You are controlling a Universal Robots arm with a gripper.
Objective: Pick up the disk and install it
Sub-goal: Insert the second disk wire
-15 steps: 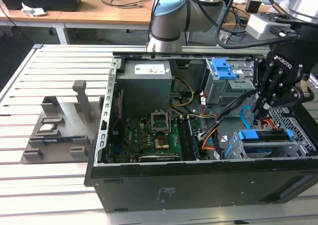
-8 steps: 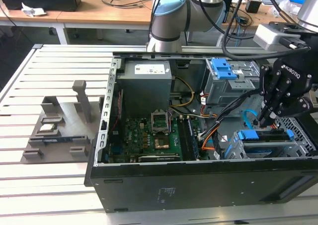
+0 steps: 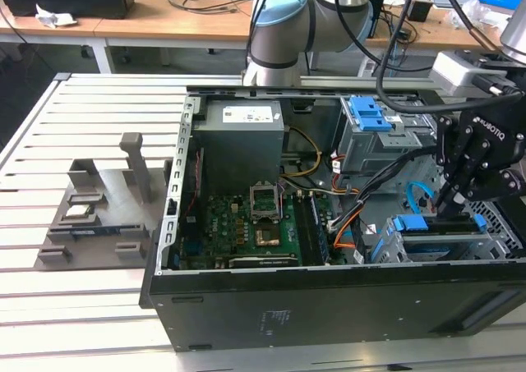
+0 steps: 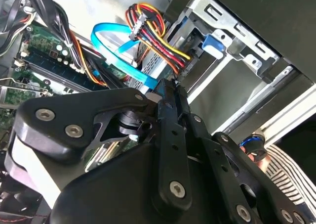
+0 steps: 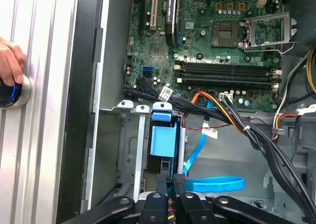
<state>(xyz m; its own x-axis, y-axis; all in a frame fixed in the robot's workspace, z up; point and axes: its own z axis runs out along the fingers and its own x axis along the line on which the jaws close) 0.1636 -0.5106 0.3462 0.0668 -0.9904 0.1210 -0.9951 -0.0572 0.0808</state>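
The disk (image 3: 408, 223) sits edge-up in the drive cage at the exterior view's lower right, inside the open computer case. Its blue carrier frame (image 5: 163, 141) shows between the cage's metal rails in the first wrist view. My gripper (image 3: 446, 198) hangs right over the cage, its black fingers pointing down at the disk's upper edge. The fingers (image 5: 176, 183) are nearly closed, with a small gap, and their tips (image 4: 168, 88) come to the disk's edge beside a blue cable. I cannot tell whether they touch the disk.
A grey power-supply box (image 3: 242, 138) and green motherboard (image 3: 246, 224) fill the case's left half. A second bay with a blue latch (image 3: 368, 113) stands behind. A blue flat cable (image 5: 217, 184) and wire bundles (image 5: 247, 130) crowd the cage. A hand (image 5: 10, 66) rests on a blue-lit button.
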